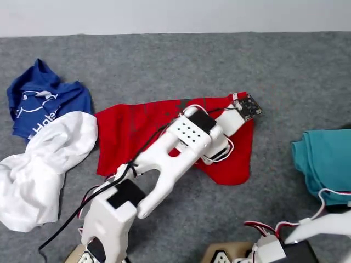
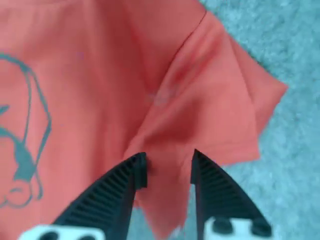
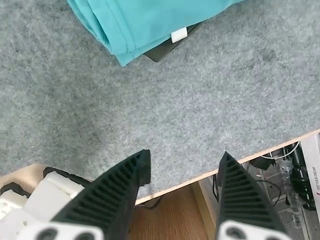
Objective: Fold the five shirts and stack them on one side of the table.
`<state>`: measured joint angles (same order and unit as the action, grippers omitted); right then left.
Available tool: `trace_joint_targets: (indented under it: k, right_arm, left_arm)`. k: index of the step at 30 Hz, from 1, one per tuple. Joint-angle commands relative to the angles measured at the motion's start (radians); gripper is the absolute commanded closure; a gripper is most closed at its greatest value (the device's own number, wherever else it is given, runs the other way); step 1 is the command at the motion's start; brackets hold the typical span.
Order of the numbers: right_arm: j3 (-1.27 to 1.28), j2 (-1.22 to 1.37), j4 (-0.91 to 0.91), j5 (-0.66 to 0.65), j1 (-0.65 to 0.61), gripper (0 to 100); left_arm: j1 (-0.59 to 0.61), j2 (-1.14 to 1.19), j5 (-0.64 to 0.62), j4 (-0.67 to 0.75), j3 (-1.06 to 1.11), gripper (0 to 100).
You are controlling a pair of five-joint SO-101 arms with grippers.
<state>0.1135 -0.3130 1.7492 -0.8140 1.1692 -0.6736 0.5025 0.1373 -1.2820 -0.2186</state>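
At the near edge of the grey desk (image 3: 200,100): right claw (image 3: 182,170), spread wide and holding nothing, above bare felt. Just beyond, on the right side, a teal shirt (image 1: 324,161), folded over on itself. Toward the middle, left claw (image 2: 167,167), likewise spread, low over a corner of a red shirt (image 1: 129,134), with a raised fold of red cloth in line with the gap; touching or not, cannot tell. Red shirt spread at the desk's centre, partly under the white left arm (image 1: 164,159). Just beside it on the left, a crumpled white shirt (image 1: 41,170). Farthest back, partly under the white one, a bunched blue shirt (image 1: 38,101).
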Motion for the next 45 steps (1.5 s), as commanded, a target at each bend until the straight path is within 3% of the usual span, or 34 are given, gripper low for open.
trace_joint_targets:
  k: [1,14,24,37,45]
  right_arm:
    - [-0.006,-0.036,0.033,-0.006,0.002,76.8]
    - [-0.005,-0.036,0.031,-0.005,-0.002,76.8]
    - [-0.005,-0.038,0.031,-0.006,-0.002,76.8]
    - [-0.005,-0.038,0.031,-0.005,-0.002,76.8]
    - [-0.005,-0.038,0.033,-0.003,-0.002,76.8]
  left_arm:
    - [-0.011,0.028,-0.002,0.048,-0.03,85]
    - [-0.176,0.238,-0.002,-0.249,-0.455,85]
    - [-0.127,0.279,-0.041,-0.427,-0.769,85]
    - [-0.158,0.281,-0.038,-0.462,-0.591,85]
    - [-0.155,0.299,-0.037,-0.348,-0.475,85]
